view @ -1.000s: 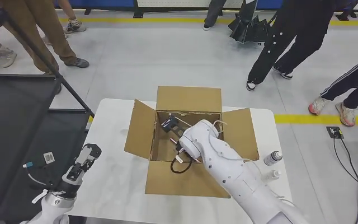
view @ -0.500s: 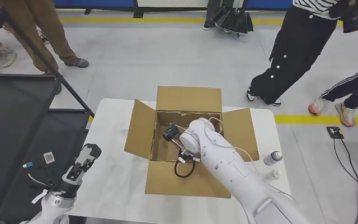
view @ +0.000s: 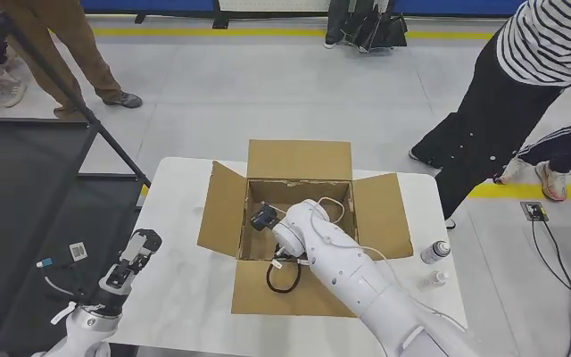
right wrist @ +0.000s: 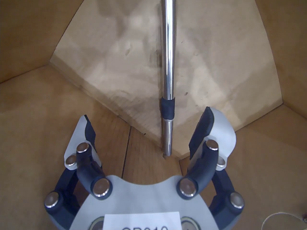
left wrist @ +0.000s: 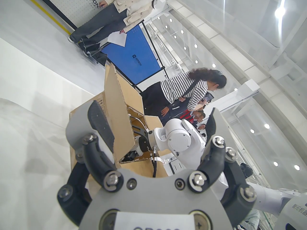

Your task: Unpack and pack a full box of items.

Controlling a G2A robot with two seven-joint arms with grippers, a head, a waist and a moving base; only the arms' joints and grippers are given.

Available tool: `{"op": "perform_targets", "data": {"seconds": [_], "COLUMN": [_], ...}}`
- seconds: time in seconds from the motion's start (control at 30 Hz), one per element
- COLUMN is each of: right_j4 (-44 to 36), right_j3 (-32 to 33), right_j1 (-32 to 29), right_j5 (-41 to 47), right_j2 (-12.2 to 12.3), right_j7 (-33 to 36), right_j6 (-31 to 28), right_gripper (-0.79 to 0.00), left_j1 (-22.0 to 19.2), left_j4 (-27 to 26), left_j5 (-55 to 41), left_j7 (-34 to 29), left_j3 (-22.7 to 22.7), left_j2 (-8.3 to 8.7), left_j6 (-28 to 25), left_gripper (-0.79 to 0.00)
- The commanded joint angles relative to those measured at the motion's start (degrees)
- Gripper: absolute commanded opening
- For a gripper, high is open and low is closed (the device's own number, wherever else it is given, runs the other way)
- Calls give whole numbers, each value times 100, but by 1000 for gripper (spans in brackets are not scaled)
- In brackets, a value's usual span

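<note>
Unpacking judged nearly done: right hand (right wrist: 147, 123), spread apart and empty, hangs inside the box (view: 299, 161) above one metal rod (right wrist: 168, 60) lying on its floor; two bottles (view: 434, 253) stand at the box's 4 o'clock; repacking outstanding.

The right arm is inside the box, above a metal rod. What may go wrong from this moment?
1. The metal rod is smooth and round. The open right jaws flank only its near end, so it may roll away or tip when lifted.
2. The black cable loop lies over the front flap of the box and may snag.
3. Two bottles stand near the arm, and pulling out may knock them.
</note>
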Motion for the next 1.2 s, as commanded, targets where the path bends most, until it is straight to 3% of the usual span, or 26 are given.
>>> {"op": "perform_targets", "data": {"seconds": [0.0,0.4,0.67,1.17], "right_j4": [150,1328,1683,2090], "right_j3": [13,130,29,-41], "right_j1": [24,353,426,573], "right_j5": [-17,125,110,113], "right_j2": [-6,-46,-182,-362], "right_j7": [-47,-958,-1287,-1317], "right_j6": [-62,-1306,-1522,-1621], "right_gripper": [0,-9,-397,-523], "left_j1": [0,0,0,0], "left_j4": [0,0,0,0], "left_j5": [0,0,0,0], "left_j7": [0,0,0,0], "left_j3": [0,0,0,0], "left_j2": [0,0,0,0], "left_j6": [0,0,0,0], "left_gripper": [0,0,0,0]}}
